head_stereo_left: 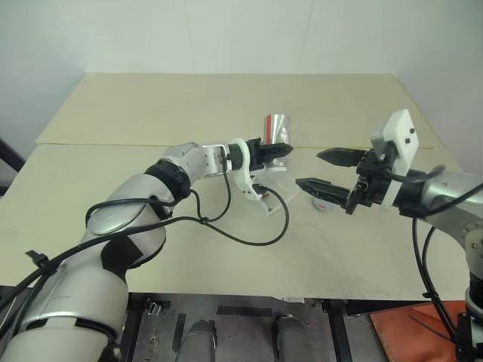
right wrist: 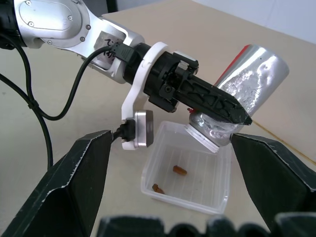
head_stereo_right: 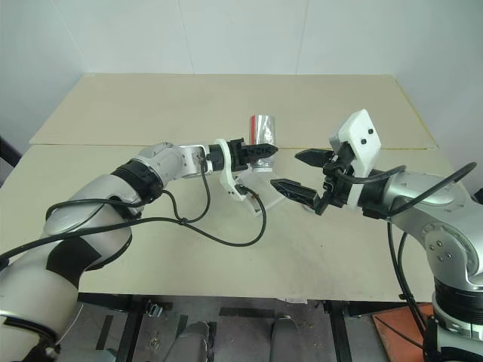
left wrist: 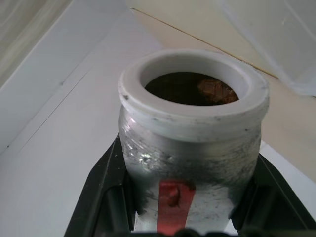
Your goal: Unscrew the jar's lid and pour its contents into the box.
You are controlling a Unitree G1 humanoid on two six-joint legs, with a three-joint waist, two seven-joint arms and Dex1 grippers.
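Silver jar (right wrist: 236, 88): clenched in left gripper (right wrist: 217, 104), tilted mouth-down over box (right wrist: 190, 173).
Contents (right wrist: 179, 170): two brownish bits are seen lying in box.
Right gripper (head_stereo_left: 326, 171): jaws spread, nothing held.

No readable words, brand names or numbers appeared anywhere. The jar (left wrist: 190, 163) carried only a plain red strip on its silver side, with no lettering that could be made out. A small white sticker (right wrist: 112, 48) on the left arm's silver wrist housing bore dark handwritten-looking marks, but they were too small and tilted to read.
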